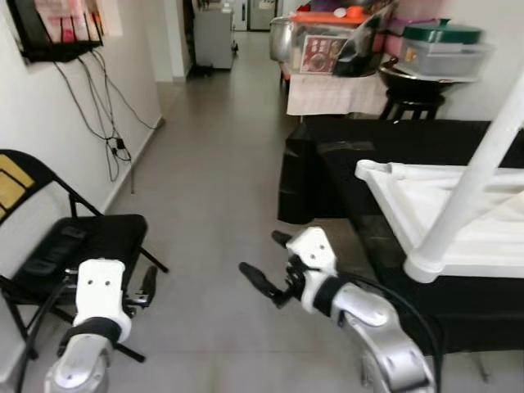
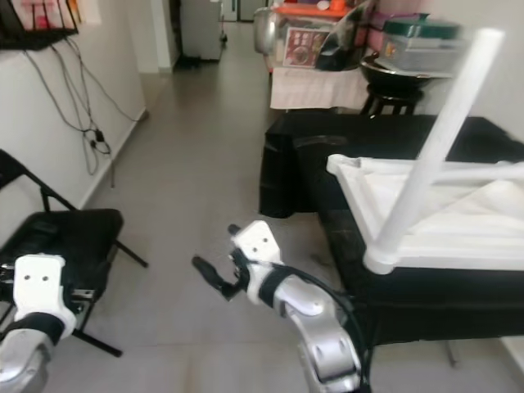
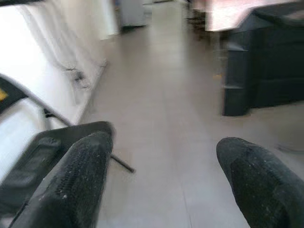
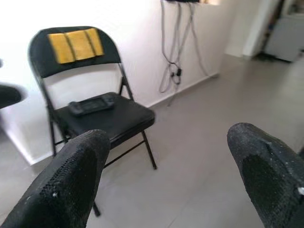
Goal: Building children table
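While my head camera looks down the hallway, the white children's table (image 1: 446,209) lies upside down on a black-draped bench (image 1: 327,164) at the right edge of the frame, one white leg (image 1: 475,176) rising slantwise out of the upper right corner. Its far side is cut off by the frame. On a further bench at the upper right sit a lidded plastic box (image 1: 442,53) and a clear tub (image 1: 327,41); what is in them I cannot make out. My right gripper (image 1: 266,262) hangs at lower centre above the floor (image 1: 213,164), arm bent, fingers spread and holding nothing, well apart from the table. My left gripper (image 1: 147,286) is at lower left over the seat of a black folding chair (image 1: 90,241).

Through the left wrist camera, my fingers (image 3: 78,175) stand wide apart, blurred floor between them.

Through the right wrist camera, my fingers (image 4: 266,166) are spread too, framing the chair with a yellow patch (image 4: 76,45) on its backrest and a dark handheld device (image 4: 92,104) on its seat.
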